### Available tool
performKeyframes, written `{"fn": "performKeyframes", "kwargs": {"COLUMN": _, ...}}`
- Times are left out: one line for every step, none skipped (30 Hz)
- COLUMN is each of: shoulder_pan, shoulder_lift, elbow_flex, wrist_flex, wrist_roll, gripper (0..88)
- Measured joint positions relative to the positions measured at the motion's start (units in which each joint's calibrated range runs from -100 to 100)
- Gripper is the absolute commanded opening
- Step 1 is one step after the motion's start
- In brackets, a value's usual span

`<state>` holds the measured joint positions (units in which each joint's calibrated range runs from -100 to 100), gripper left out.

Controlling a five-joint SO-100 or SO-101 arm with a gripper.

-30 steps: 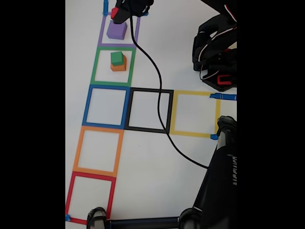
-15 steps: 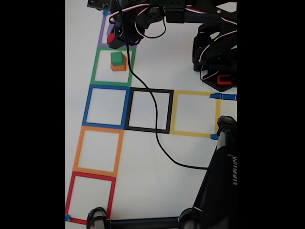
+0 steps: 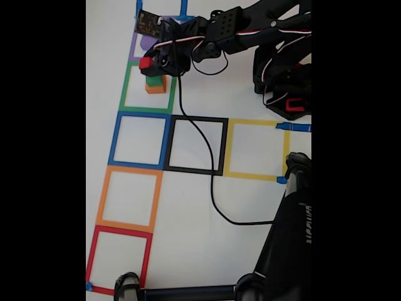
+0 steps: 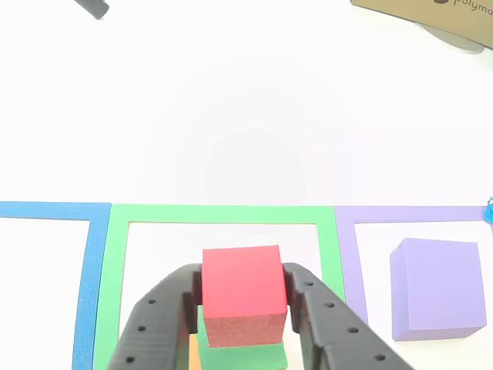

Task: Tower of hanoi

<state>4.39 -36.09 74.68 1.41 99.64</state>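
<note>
Over the green square (image 4: 222,213), the pincer (image 4: 242,304) is clamped on the red cube (image 4: 242,302), which sits on or just above the green cube (image 4: 239,356) w/ the orange cube (image 3: 155,88) under it. A sec ago it hung by the purple cube (image 4: 434,287); now it's shifted over the stack, so red is abt to top it.

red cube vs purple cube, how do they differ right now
The red cube is smaller; the purple cube is clearly bigger. The red cube is clamped between the fingers of the hand over the green cube, inside the green tape square, while the purple cube sits free on the table in the purple tape square beside it. Whether red rests on green is unclear. Both are plain, matte, single-coloured cubes.
</note>
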Motion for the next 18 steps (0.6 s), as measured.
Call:
{"fn": "performKeyframes", "kwargs": {"shoulder_pan": 0.23, "shoulder_lift": 1.01, "elbow_flex": 0.35, "wrist_flex": -1.37, "wrist_roll": 0.00, "gripper": 1.1}}
{"fn": "performKeyframes", "kwargs": {"shoulder_pan": 0.59, "shoulder_lift": 2.03, "elbow_flex": 0.44, "wrist_flex": -2.50, "wrist_roll": 0.00, "gripper": 1.1}}
{"fn": "performKeyframes", "kwargs": {"shoulder_pan": 0.94, "shoulder_lift": 2.79, "elbow_flex": 0.62, "wrist_flex": -3.63, "wrist_roll": 0.00, "gripper": 1.1}}
{"fn": "performKeyframes", "kwargs": {"shoulder_pan": 1.29, "shoulder_lift": 3.29, "elbow_flex": 0.89, "wrist_flex": -4.51, "wrist_roll": 0.00, "gripper": 1.1}}
{"fn": "performKeyframes", "kwargs": {"shoulder_pan": 1.52, "shoulder_lift": 3.55, "elbow_flex": 1.24, "wrist_flex": -5.16, "wrist_roll": 0.00, "gripper": 1.1}}
{"fn": "performKeyframes", "kwargs": {"shoulder_pan": 1.64, "shoulder_lift": 3.88, "elbow_flex": 1.33, "wrist_flex": -5.48, "wrist_roll": 0.00, "gripper": 1.1}}
{"fn": "performKeyframes", "kwargs": {"shoulder_pan": 1.87, "shoulder_lift": 3.88, "elbow_flex": 1.42, "wrist_flex": -5.72, "wrist_roll": 0.00, "gripper": 1.1}}
{"fn": "performKeyframes", "kwargs": {"shoulder_pan": 1.87, "shoulder_lift": 3.88, "elbow_flex": 1.42, "wrist_flex": -5.88, "wrist_roll": 0.00, "gripper": 1.1}}
{"fn": "performKeyframes", "kwargs": {"shoulder_pan": 1.99, "shoulder_lift": 3.88, "elbow_flex": 1.42, "wrist_flex": -6.05, "wrist_roll": 0.00, "gripper": 1.1}}
{"fn": "performKeyframes", "kwargs": {"shoulder_pan": 1.99, "shoulder_lift": 3.88, "elbow_flex": 1.42, "wrist_flex": -6.05, "wrist_roll": 0.00, "gripper": 1.1}}
{"fn": "performKeyframes", "kwargs": {"shoulder_pan": 1.99, "shoulder_lift": 3.88, "elbow_flex": 1.51, "wrist_flex": -6.13, "wrist_roll": 0.00, "gripper": 1.1}}
{"fn": "performKeyframes", "kwargs": {"shoulder_pan": 1.99, "shoulder_lift": 3.88, "elbow_flex": 1.77, "wrist_flex": -6.13, "wrist_roll": 0.00, "gripper": 1.1}}
{"fn": "performKeyframes", "kwargs": {"shoulder_pan": 1.99, "shoulder_lift": 3.88, "elbow_flex": 1.95, "wrist_flex": -6.13, "wrist_roll": 0.00, "gripper": 1.1}}
{"fn": "performKeyframes", "kwargs": {"shoulder_pan": 1.99, "shoulder_lift": 3.88, "elbow_flex": 2.39, "wrist_flex": -6.13, "wrist_roll": 0.00, "gripper": 1.1}}
{"fn": "performKeyframes", "kwargs": {"shoulder_pan": 1.99, "shoulder_lift": 3.80, "elbow_flex": 2.57, "wrist_flex": -6.13, "wrist_roll": 0.00, "gripper": 1.1}}
{"fn": "performKeyframes", "kwargs": {"shoulder_pan": 1.99, "shoulder_lift": 3.80, "elbow_flex": 3.01, "wrist_flex": -6.13, "wrist_roll": 0.00, "gripper": 1.1}}
{"fn": "performKeyframes", "kwargs": {"shoulder_pan": 1.99, "shoulder_lift": 3.71, "elbow_flex": 3.54, "wrist_flex": -6.13, "wrist_roll": 0.00, "gripper": 1.1}}
{"fn": "performKeyframes", "kwargs": {"shoulder_pan": 1.99, "shoulder_lift": 3.71, "elbow_flex": 3.81, "wrist_flex": -6.13, "wrist_roll": 0.00, "gripper": 1.1}}
